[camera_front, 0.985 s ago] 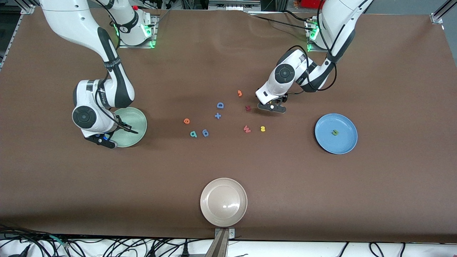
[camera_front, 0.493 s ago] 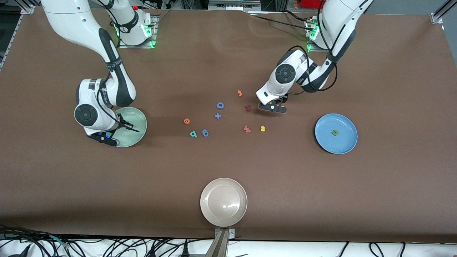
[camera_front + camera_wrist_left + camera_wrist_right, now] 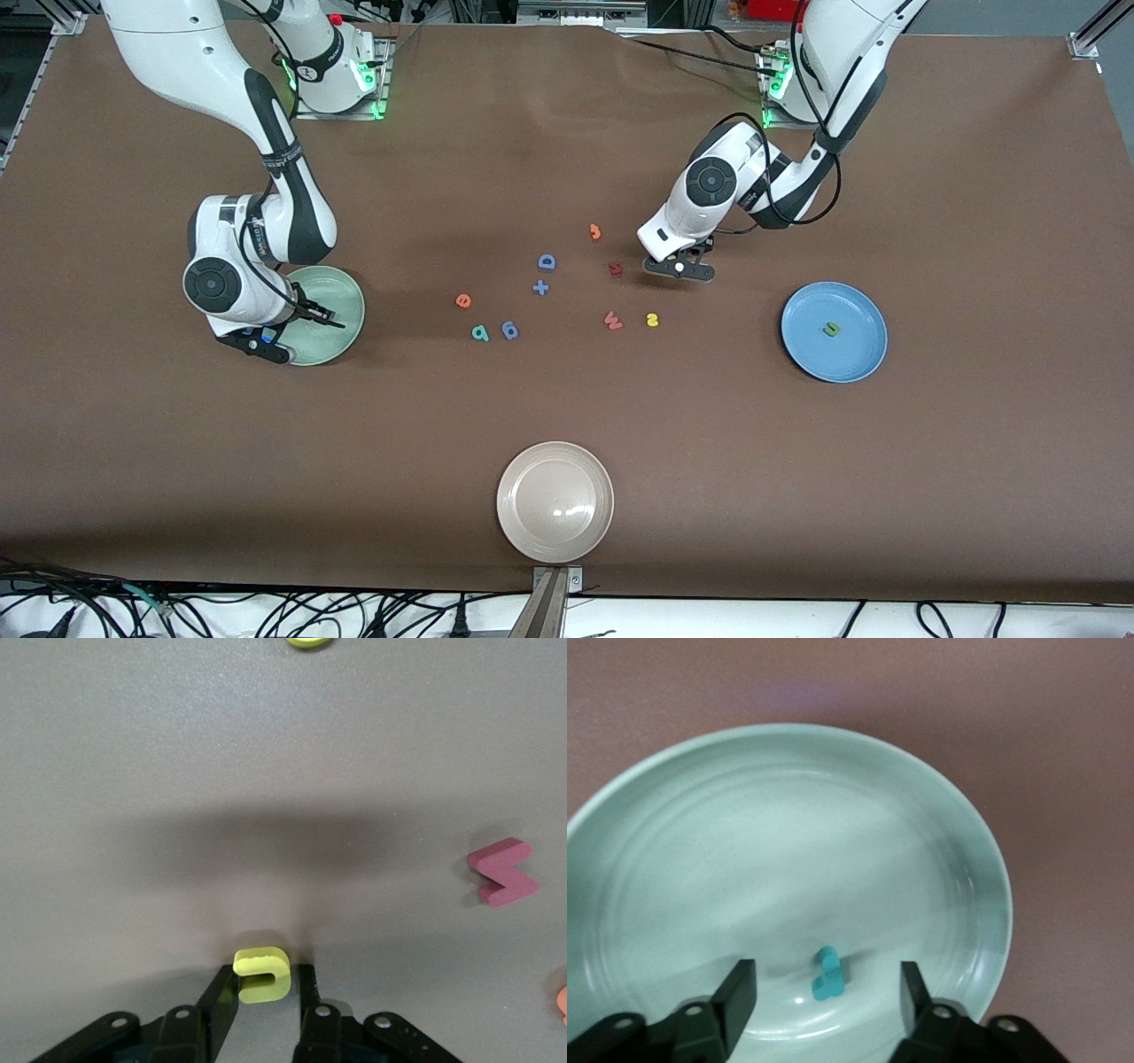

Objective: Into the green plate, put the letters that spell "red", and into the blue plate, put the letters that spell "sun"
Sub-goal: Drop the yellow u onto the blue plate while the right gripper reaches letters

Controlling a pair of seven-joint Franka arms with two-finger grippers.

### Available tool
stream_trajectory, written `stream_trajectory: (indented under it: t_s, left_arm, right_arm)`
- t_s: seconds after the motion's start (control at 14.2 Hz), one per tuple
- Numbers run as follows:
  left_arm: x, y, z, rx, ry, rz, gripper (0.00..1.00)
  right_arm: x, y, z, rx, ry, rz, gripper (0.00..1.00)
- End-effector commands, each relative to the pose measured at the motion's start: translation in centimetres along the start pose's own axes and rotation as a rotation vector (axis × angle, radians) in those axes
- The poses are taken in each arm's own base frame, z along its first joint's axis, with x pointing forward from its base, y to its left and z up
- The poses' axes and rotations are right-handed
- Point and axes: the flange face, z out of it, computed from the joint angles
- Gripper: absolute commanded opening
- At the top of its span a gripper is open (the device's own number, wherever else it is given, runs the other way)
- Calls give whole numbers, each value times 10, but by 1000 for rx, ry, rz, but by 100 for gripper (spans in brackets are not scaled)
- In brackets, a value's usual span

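Note:
My left gripper (image 3: 679, 268) is down at the table near the middle, jaws closed in on a yellow "u"-shaped letter (image 3: 263, 975) that still rests on the table. The front view hides this letter under the gripper. The yellow "s" (image 3: 652, 320) lies nearer the camera. An olive "n"-shaped letter (image 3: 830, 329) sits in the blue plate (image 3: 864, 354). My right gripper (image 3: 824, 992) hangs open over the green plate (image 3: 344, 297). A teal "r" (image 3: 828, 974) lies in that plate between its fingers, just released. The orange "e" (image 3: 462, 301) and teal "a" (image 3: 479, 333) lie on the table.
Around the middle lie a blue "d"-like letter (image 3: 509, 330), a blue "D" (image 3: 547, 261), a blue plus (image 3: 540, 287), an orange hooked piece (image 3: 595, 232), a dark red letter (image 3: 616, 268) and a red "w" (image 3: 612, 320). A beige plate (image 3: 555, 501) stands at the table's near edge.
My right gripper has opened and the teal "r" now lies loose in the green plate. My left gripper's fingers have closed in on the yellow "u"-shaped letter.

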Motion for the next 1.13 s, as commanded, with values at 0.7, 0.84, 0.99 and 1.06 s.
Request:
stream_trajectory:
  t_s: [0.7,0.84,0.99,1.06]
  left_arm:
    - [40,-38,-86,143,-8,-36,16]
    - [67,-59,-125,190,-27,-11,16]
    - [91,-92,-147,171,-22,45,16]
    - [100,-120,-154,159,-21,69,16]
  right_arm:
    - [-35,-117,-119,131,-12,166,94]
    - [-51,-144,-114,143,-19,195,99]
    - [-58,-162,-104,154,-18,198,99]
    - [-63,-171,-97,156,-22,202,99]
